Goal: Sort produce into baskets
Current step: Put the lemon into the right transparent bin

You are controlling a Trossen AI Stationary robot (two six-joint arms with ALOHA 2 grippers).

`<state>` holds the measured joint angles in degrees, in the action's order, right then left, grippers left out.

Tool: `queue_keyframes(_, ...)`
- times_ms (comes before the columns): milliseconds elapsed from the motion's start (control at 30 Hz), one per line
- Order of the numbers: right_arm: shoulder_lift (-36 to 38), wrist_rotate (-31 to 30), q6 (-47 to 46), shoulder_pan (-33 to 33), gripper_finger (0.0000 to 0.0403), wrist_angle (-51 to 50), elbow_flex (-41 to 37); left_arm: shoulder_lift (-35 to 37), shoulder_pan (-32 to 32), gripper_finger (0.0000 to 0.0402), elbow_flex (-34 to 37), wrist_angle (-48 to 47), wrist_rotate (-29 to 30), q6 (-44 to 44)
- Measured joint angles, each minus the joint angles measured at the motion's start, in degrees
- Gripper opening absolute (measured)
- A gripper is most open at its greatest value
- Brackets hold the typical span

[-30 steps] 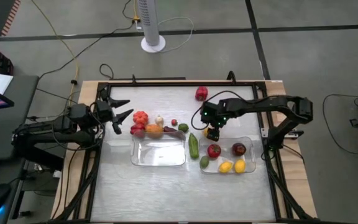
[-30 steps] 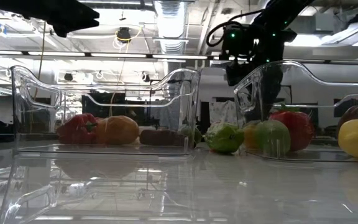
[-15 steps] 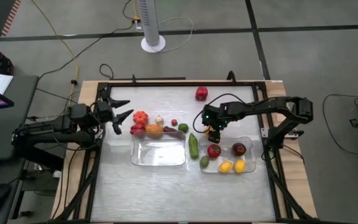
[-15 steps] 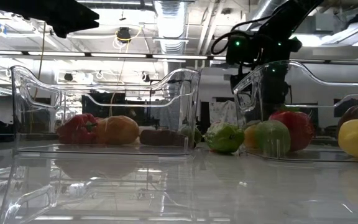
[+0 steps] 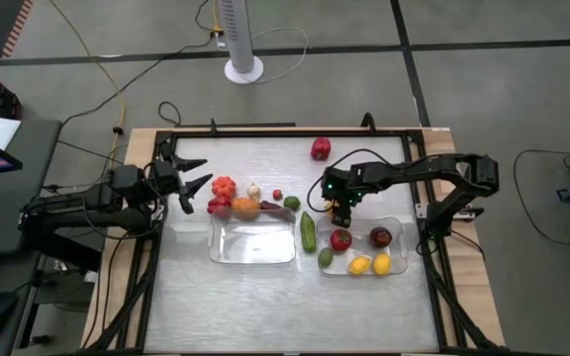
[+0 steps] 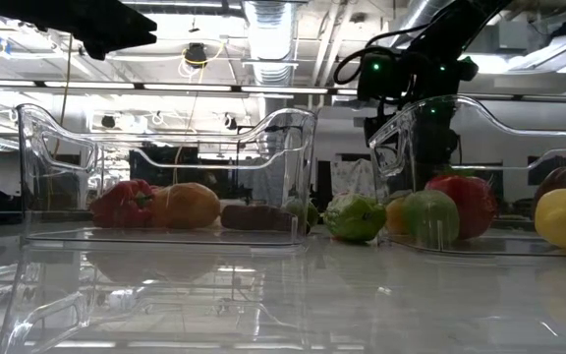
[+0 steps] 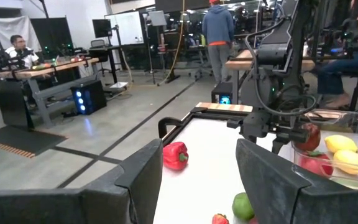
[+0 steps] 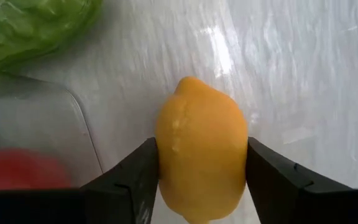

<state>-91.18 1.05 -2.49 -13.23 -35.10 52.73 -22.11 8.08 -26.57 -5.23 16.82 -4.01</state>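
Note:
My right gripper [image 5: 339, 211] is at the far left corner of the right clear basket [image 5: 402, 252], shut on a yellow-orange lemon [image 8: 201, 146]. That basket holds a red tomato [image 5: 340, 239], a dark red fruit [image 5: 381, 236] and two yellow pieces [image 5: 371, 264]. The left basket [image 5: 253, 247] holds nothing. A long green cucumber [image 5: 309, 230] lies on the table between the baskets. More produce [image 5: 244, 203] lies just beyond the left basket. My left gripper [image 5: 194, 183] hangs open above the table's left side, touching nothing. My right gripper pinches the lemon by its two long sides [image 8: 166, 155] between its two fingers [image 8: 135, 180]. The fingers come from above, pointing down, and lie across the lemon. Whether the lemon is clear of the table I cannot tell.
A red pepper [image 5: 321, 148] lies alone near the far edge. Beyond the left basket lie a red-orange tomato [image 5: 224, 186], a white bulb [image 5: 253, 190], a small strawberry [image 5: 277, 195] and a green lime [image 5: 292, 203]. A black frame [image 5: 265, 132] rims the table.
My right gripper has shifted a little toward the right basket and then stood still.

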Motion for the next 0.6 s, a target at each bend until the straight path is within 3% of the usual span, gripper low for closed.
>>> queue_keyframes(267, -0.09, -0.27, -0.94, -0.04, 0.0229, -1.27, 2.74, 0.00, 0.00, 0.0192, 0.00, 0.00, 0.01, -0.01)
queue_keyframes(600, 0.07, -2.85, -4.22, -0.26, 0.0231, -23.14, 20.51, 0.00, 0.00, 0.0192, 0.00, -0.04, 0.02, -0.34)
